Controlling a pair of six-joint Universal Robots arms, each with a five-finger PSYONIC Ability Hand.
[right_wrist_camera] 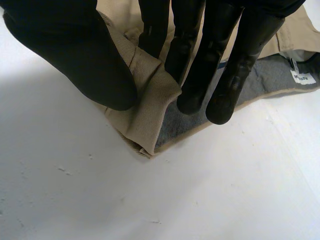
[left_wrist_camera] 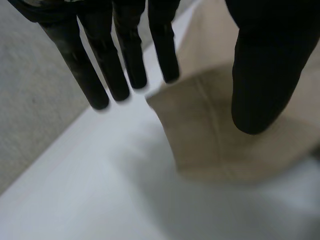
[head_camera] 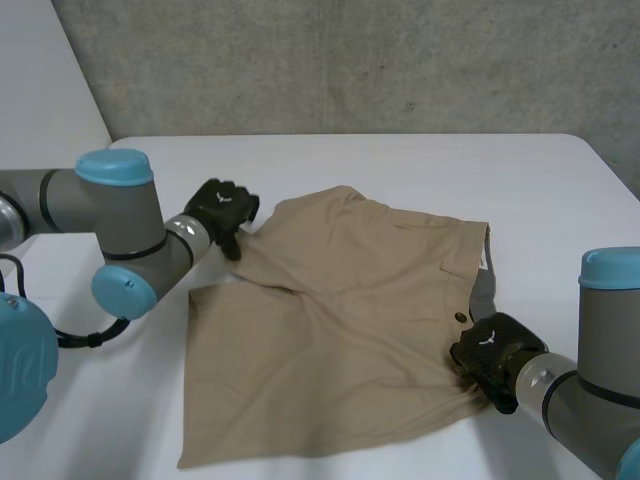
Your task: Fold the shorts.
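Tan shorts spread flat on the table. At the far leg's hem corner, left hand with fingers straight and thumb apart, clamping nothing. At the near waistband corner, right hand pinching a raised fold between thumb and fingers

White table, rounded far corner; grey wall behind it, apparently concrete

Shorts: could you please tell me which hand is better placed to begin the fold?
Right, probably. The right hand pinches the waistband corner of the shorts between thumb and fingers. The left hand sits at a leg corner with straight fingers, gripping nothing.
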